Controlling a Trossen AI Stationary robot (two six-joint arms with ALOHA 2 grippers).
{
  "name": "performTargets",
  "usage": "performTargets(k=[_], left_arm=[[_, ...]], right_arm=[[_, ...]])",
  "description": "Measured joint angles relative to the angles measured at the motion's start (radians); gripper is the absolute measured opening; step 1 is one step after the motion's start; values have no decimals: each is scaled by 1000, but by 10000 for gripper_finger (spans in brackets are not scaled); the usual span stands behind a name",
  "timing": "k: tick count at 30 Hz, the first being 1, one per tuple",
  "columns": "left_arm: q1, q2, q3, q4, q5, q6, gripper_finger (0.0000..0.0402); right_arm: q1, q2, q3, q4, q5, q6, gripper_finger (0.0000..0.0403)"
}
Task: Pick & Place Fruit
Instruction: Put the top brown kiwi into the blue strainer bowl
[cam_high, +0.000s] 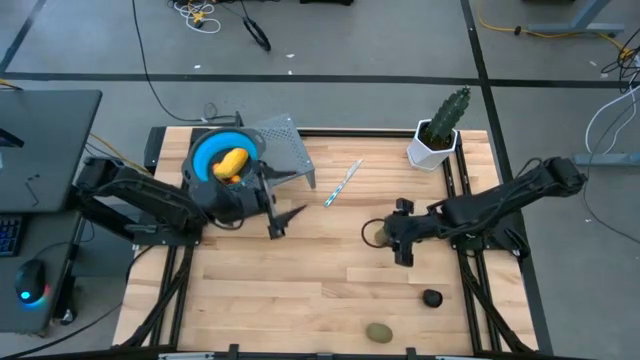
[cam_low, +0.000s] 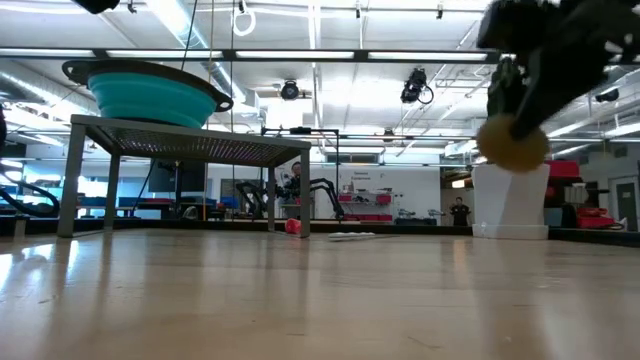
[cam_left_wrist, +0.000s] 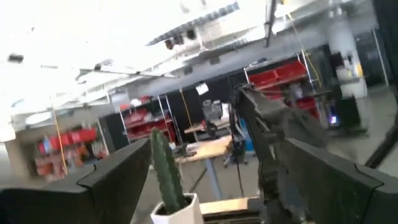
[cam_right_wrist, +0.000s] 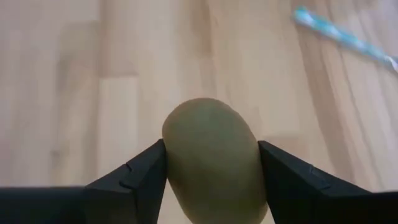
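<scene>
The wooden table (cam_high: 300, 290) holds a blue bowl (cam_high: 205, 152) with yellow fruit (cam_high: 232, 162). The right gripper (cam_right_wrist: 211, 171) squeezes a green fruit (cam_right_wrist: 211, 155) above the table. The left gripper (cam_high: 287, 217) is wide apart.

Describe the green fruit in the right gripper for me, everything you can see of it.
The green fruit is a smooth, matte olive-green oval, plastic-looking and unmarked. The right gripper is shut on it, one dark finger pressed to each side, its rounded end sticking out past the fingertips. The low view shows it lifted clear of the wooden table, hanging in front of the white pot. From above it is mid-table, right of centre. Only the fingers touch it.
</scene>
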Motion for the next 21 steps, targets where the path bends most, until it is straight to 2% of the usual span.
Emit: performTargets(k=[5,12,17,21], left_arm=[[-64,112,70,8,6,242,372],[-89,369,255,-20,5,582,372],[-89,531,404,-34,-17,700,372],[-88,615,504,-109,-24,720,372]], right_arm=[[1,-34,85,2,-4,-74,231],[2,-98,178,48,69,-168,232],[2,-163,199,92,119,-185,232],[2,-219,200,125,172,-186,232]])
